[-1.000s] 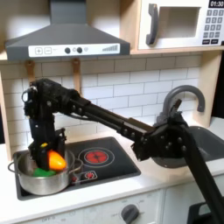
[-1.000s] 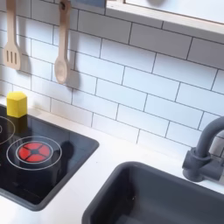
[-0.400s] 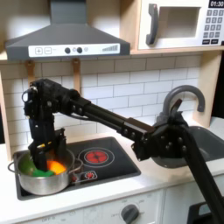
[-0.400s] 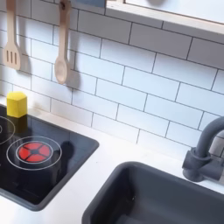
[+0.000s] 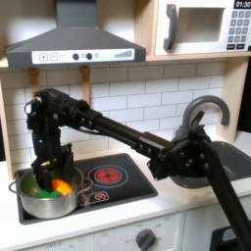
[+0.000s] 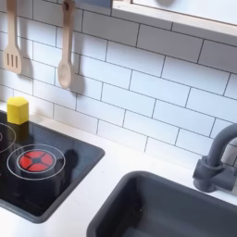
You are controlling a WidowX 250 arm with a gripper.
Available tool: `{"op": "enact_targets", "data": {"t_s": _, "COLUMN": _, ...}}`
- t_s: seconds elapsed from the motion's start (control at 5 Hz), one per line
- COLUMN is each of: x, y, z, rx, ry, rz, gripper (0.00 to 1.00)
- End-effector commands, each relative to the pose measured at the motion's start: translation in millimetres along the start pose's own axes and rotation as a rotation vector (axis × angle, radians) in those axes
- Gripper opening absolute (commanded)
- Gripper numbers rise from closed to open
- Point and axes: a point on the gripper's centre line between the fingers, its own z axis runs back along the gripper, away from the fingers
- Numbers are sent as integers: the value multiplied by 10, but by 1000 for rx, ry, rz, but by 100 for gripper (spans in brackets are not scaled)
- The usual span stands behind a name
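While our gripper [image 5: 53,173] dips into the pot [image 5: 29,202] on the stove [image 5: 123,186], we're at the placing step: the orange piece [image 5: 62,186] sits inside beside something green [image 5: 35,183]. The jaws have parted. Next, as we judge it, comes a clean lift.
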Motion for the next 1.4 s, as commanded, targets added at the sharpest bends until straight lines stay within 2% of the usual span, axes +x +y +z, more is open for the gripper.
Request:
{"op": "enact_targets", "data": {"t_s": 0.0, "x": -6, "y": -72, "z": -64, "rx": -8, "ry": -10, "rz": -22, "gripper": 100}}
{"op": "enact_targets", "data": {"t_s": 0.2, "x": -55, "y": -71, "z": -52, "rx": 23, "ry": -39, "rz": -36, "gripper": 100}}
{"op": "enact_targets", "data": {"t_s": 0.6, "x": -137, "y": -169, "z": -44, "rx": 10, "ry": -59, "rz": -61, "gripper": 100}}
{"op": "enact_targets", "data": {"t_s": 1.2, "x": -209, "y": -159, "z": -40, "rx": 6, "ry": -59, "rz": -59, "gripper": 100}}
